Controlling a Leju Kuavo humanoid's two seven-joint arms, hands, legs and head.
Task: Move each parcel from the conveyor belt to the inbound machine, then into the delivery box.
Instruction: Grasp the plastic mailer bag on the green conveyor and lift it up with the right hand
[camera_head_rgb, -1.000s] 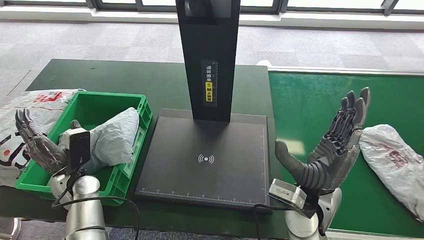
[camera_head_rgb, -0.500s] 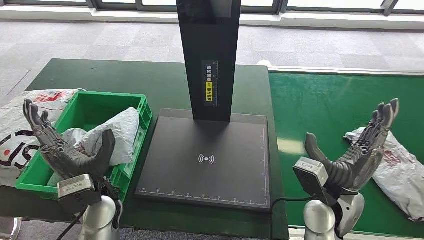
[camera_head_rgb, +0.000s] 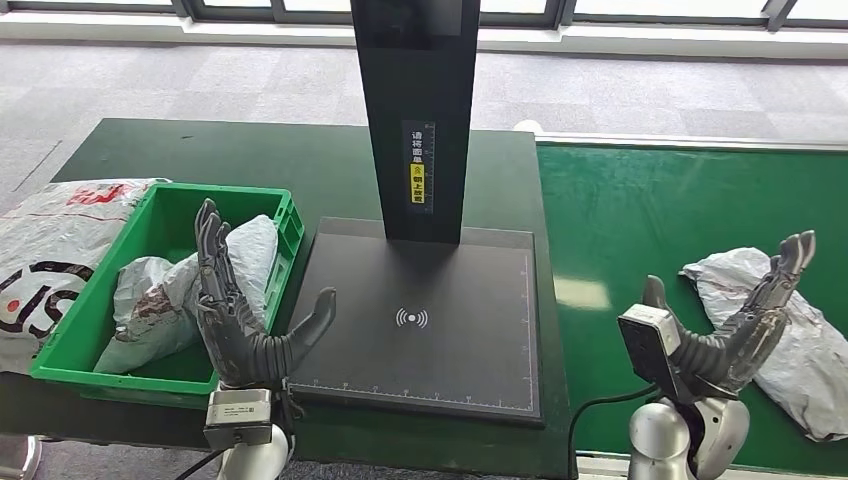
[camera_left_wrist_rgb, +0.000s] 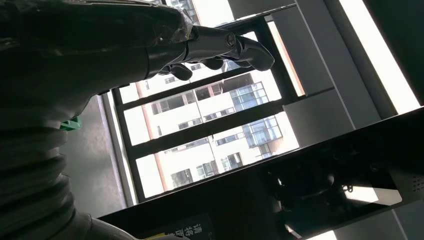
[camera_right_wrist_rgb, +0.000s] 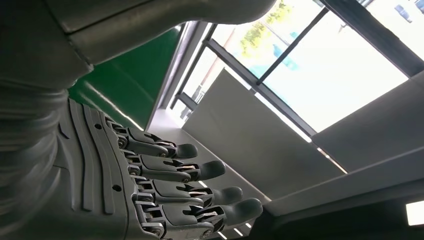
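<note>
A grey plastic-wrapped parcel (camera_head_rgb: 775, 320) lies on the green conveyor belt (camera_head_rgb: 650, 220) at the right. My right hand (camera_head_rgb: 735, 325) is raised open, palm up, just left of that parcel and partly in front of it. Another grey parcel (camera_head_rgb: 190, 285) rests in the green delivery box (camera_head_rgb: 165, 215) at the left. My left hand (camera_head_rgb: 240, 315) stands open with fingers spread, at the box's near right corner beside the black inbound machine plate (camera_head_rgb: 420, 320). The right wrist view has the spread fingers (camera_right_wrist_rgb: 170, 192) holding nothing.
The machine's black post (camera_head_rgb: 415, 110) rises from the back of the plate. A large white printed bag (camera_head_rgb: 45, 250) lies at the far left beside the box. A dark green table (camera_head_rgb: 250, 160) carries box and machine.
My left hand swung right from over the box to its near right corner. My right hand moved right and lower, ending raised partly in front of the parcel on the belt.
</note>
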